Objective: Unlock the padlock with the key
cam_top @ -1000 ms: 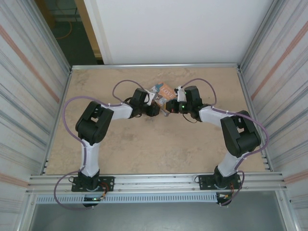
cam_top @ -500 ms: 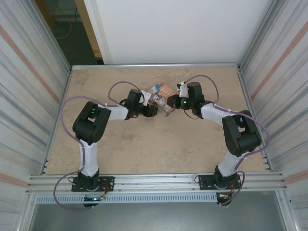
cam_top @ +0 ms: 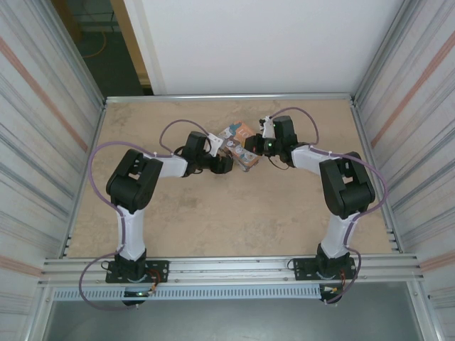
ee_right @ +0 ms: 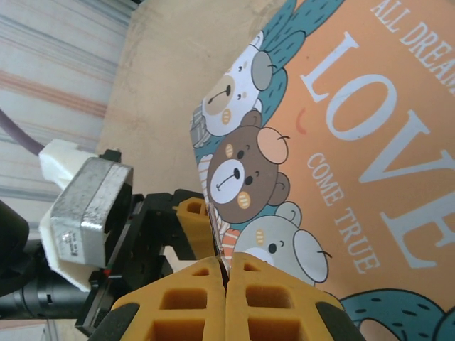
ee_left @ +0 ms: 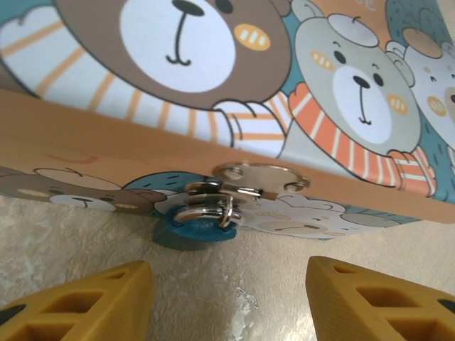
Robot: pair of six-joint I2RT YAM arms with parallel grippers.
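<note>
Left pincer (ee_left: 227, 288) is gaping empty before the padlock (ee_left: 190, 233) hanging on the tin (ee_left: 341, 92); right pincer (ee_right: 226, 278) is holding a thin silvery piece above that tin.

Tin (ee_right: 370, 142): orange lid, white "LOVE" lettering, teal corners. Bears on it are brown, grey and white, with orange-and-white striped scarves and yellow-orange cheeks. Tin side: orange band, with teal and cream patches below. Padlock (ee_left: 192, 233): teal-blue body, silvery shackle. Hasp (ee_left: 259, 177) also silvery. Left gripper (ee_left: 227, 291): yellow-orange fingers with cut-out cells. Right gripper (ee_right: 226, 280): same yellow-orange. Arms (cam_top: 135, 186) black and white, cables (cam_top: 99, 153) purple. Table (cam_top: 213, 213): beige, faint marbled mottling. Side walls (cam_top: 43, 106): silver-grey, ribbed, orange stripe.
</note>
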